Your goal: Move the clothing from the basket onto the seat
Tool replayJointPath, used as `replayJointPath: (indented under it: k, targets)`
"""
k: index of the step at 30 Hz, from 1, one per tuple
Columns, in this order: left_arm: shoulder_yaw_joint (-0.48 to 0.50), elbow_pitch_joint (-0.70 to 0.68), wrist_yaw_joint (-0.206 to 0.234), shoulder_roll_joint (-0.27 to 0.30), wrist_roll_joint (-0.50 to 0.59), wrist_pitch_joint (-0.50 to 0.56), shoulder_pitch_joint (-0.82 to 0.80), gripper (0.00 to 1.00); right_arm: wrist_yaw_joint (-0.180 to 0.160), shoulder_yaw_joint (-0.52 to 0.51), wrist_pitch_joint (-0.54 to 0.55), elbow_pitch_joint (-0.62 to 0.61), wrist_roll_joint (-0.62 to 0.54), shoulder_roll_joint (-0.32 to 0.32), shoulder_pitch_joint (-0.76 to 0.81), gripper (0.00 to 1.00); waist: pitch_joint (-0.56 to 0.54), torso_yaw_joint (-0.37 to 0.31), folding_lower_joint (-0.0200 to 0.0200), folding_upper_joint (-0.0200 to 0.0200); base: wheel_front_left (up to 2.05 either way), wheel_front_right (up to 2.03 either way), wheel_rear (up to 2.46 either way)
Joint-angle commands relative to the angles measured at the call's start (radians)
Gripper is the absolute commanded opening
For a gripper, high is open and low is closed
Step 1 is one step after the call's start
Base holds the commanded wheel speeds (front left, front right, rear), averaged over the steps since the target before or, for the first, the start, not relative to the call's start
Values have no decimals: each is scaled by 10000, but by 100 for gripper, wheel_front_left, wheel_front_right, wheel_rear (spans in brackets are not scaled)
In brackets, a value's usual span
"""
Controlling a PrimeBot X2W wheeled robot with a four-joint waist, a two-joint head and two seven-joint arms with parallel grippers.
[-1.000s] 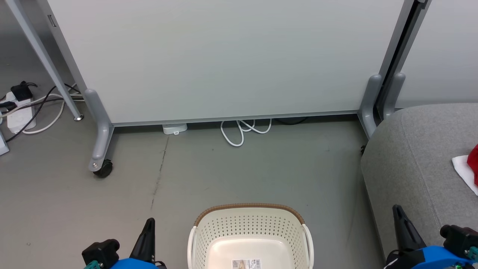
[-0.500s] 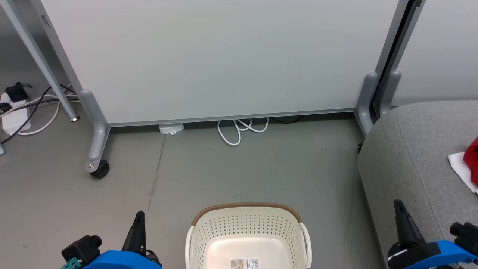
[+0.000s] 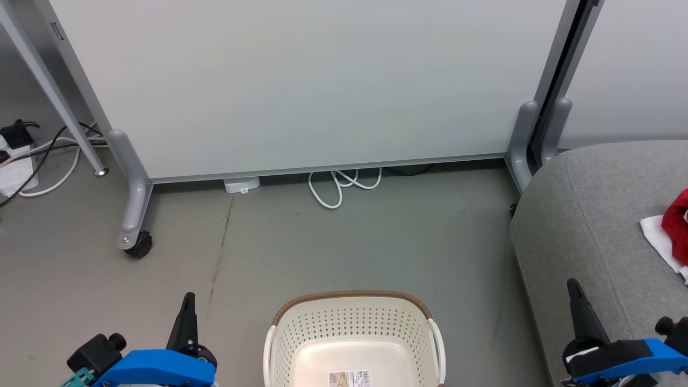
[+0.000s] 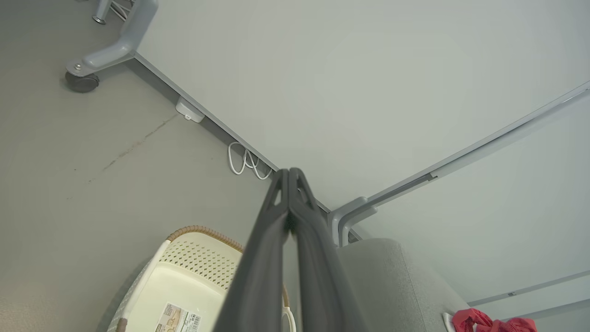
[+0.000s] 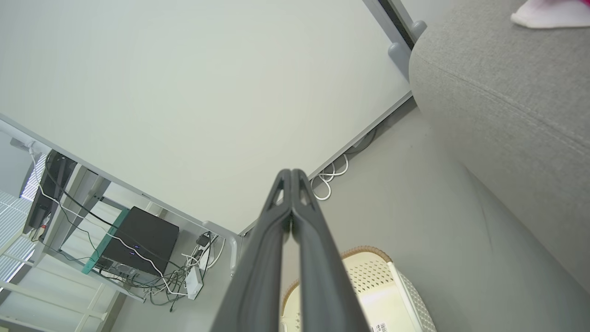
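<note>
One basket (image 3: 352, 295), one seat (image 3: 586, 215), one white garment (image 3: 657, 240), one red heap of clothing (image 3: 678, 221).

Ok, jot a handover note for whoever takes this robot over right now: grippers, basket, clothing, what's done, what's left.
Left gripper: shut, empty, left of the basket.
Right gripper: shut, empty, beside the seat.
Basket: on the floor; its visible part holds only a paper label.
Clothing: a red garment and a white one lie on the seat.
Done: the transfer, as far as shows.
Left: check the basket's hidden near end.
</note>
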Motion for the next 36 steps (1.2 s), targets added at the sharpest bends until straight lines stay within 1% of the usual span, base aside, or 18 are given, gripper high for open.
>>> replayJointPath:
  k: [1,15,36]
  targets:
    - [103,-185,-11,24,-231,70,-307,0,3,3,46,-104,290,-73,-263,0,2,-7,0,0,0,0,0]
    - [471,-472,-14,-21,-1745,499,-392,0,3,23,320,-68,2053,-88,-431,0,36,-131,0,0,0,0,0]
    - [966,-841,-19,-82,-3675,1051,-516,0,4,49,664,-18,4284,-106,-656,0,87,-316,0,0,0,0,0]
